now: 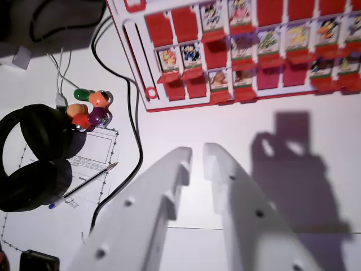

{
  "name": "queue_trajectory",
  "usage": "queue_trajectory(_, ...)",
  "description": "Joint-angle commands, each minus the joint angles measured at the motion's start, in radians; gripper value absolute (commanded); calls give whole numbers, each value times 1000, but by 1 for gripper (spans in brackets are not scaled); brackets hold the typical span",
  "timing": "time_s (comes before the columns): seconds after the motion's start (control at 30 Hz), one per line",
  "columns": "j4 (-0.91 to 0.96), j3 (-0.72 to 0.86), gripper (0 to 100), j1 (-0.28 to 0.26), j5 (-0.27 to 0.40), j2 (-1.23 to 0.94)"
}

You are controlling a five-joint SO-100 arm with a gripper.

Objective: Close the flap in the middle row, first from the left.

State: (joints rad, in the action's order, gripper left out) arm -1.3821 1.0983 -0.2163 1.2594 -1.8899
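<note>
Hand: the white hand point(197, 155) hangs over the white desk point(225, 124), its two fingers a narrow gap apart, gripping nothing.
Board: a red flap-board game point(248, 51) lies along the top of the wrist view, well apart from the fingertips.
Flaps: three rows show; some stand up with picture cards, others lie flat and red.
Target flap: the middle row's leftmost flap point(168, 60) stands upright, card showing.
Left side: black headphones point(34, 158), coloured figures point(90, 107), a pen point(84, 183), a black cable point(132, 113).
</note>
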Motion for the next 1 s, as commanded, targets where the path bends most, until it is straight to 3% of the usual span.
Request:
queue_trajectory(0.0, -2, -135, 2, -20, -21, 58)
queue_trajectory(0.97, 20, -581, 2, -110, -156, 752)
